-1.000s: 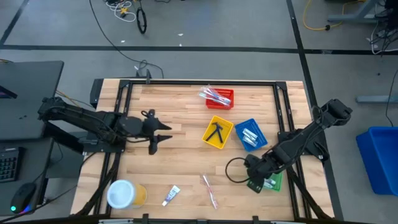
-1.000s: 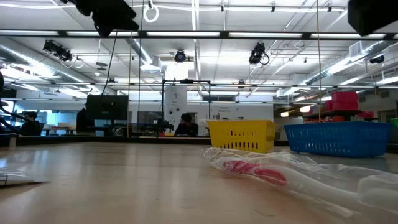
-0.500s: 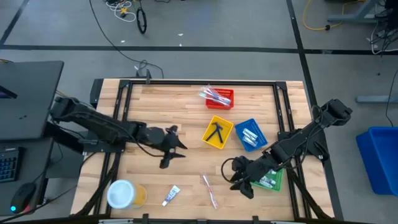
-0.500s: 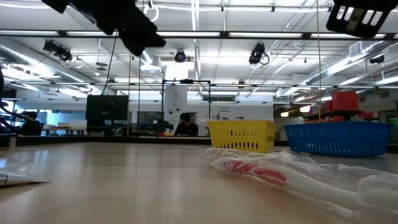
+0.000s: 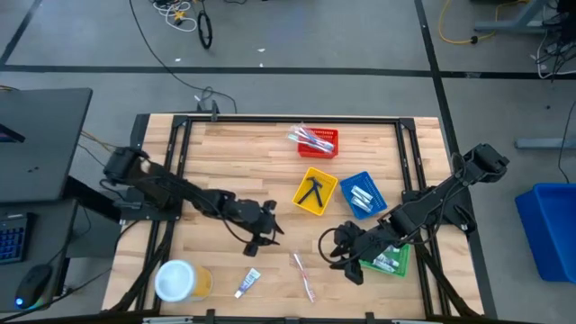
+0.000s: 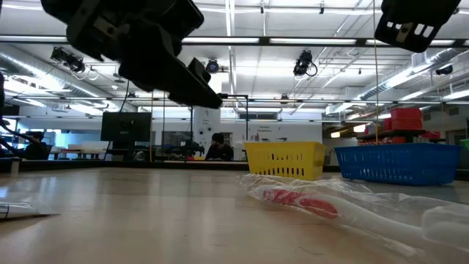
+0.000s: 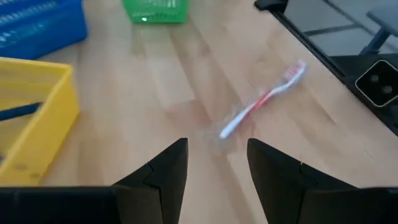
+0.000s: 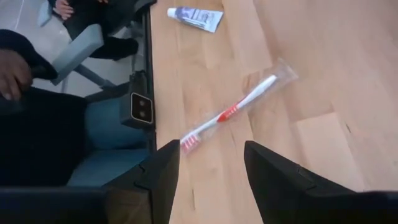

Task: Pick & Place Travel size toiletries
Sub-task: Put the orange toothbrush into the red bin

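Observation:
A red-and-white toothbrush in a clear wrapper lies flat on the table near its near edge; it also shows as the toothbrush, the toothbrush and the toothbrush. A white tube lies to its left, seen as the tube too. My left gripper hangs open above the table, left of and beyond the toothbrush; its fingers frame it as the left gripper. My right gripper is open to the toothbrush's right, shown as the right gripper.
Red tray with wrapped toothbrushes, yellow tray with a black razor, blue tray with white tubes, and green tray under the right arm. A white-topped yellow tub stands at the near left corner. A person's hand shows beyond the table's edge.
My left gripper has swung from the table's left part toward the right and the near edge, nearing the toothbrush. My right gripper has moved left, away from the green tray, toward the toothbrush. The toothbrush and tube have stayed where they lay.

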Motion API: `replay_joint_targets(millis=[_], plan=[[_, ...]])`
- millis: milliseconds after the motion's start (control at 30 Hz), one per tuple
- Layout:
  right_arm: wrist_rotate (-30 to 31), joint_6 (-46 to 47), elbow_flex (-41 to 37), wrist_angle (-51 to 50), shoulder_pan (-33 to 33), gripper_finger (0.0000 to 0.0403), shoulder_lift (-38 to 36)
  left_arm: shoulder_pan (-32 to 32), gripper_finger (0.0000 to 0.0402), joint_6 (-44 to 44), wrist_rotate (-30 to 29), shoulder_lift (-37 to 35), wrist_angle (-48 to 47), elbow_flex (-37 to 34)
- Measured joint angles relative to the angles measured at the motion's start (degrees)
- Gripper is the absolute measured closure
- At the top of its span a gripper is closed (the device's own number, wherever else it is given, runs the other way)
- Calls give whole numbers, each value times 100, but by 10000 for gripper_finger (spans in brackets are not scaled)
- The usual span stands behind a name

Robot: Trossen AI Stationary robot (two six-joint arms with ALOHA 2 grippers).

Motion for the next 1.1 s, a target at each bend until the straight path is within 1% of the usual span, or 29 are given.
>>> replay_joint_targets(millis=[67, 133, 300, 367, 500, 567, 700, 867, 967, 1100], plan=[[55, -60, 0, 2, -2, 215, 0, -23, 226, -19, 53, 344, 447, 32], [96, -85, 0, 0, -2, 213, 0, -25, 226, 64, 128, 635, 689, 109], [109, -87, 0, 0, -1, 214, 2, -20, 226, 310, 247, 1236, 775, 664], [164, -87, 0, -3, -2, 216, 3, -25, 226, 540, 373, 1499, 770, 938], [288, -87, 0, -5, -2, 220, 2, -71, 226, 985, 978, 2069, 479, 1542], [288, -87, 0, -4, -2, 220, 4, -106, 226, 1077, 1121, 2348, 186, 1844], [286, -87, 0, -4, -2, 221, 4, -182, 226, 1231, 993, 2810, -375, 2246], [285, -87, 0, 11, -2, 224, 3, -240, 228, 1346, 805, 2998, -445, 2352], [285, -87, 0, 11, -2, 224, 2, -244, 250, 1291, 740, 2983, -518, 2350], [284, -87, 0, 11, -2, 227, 2, -251, 308, 1361, 763, 2956, -557, 2341]])
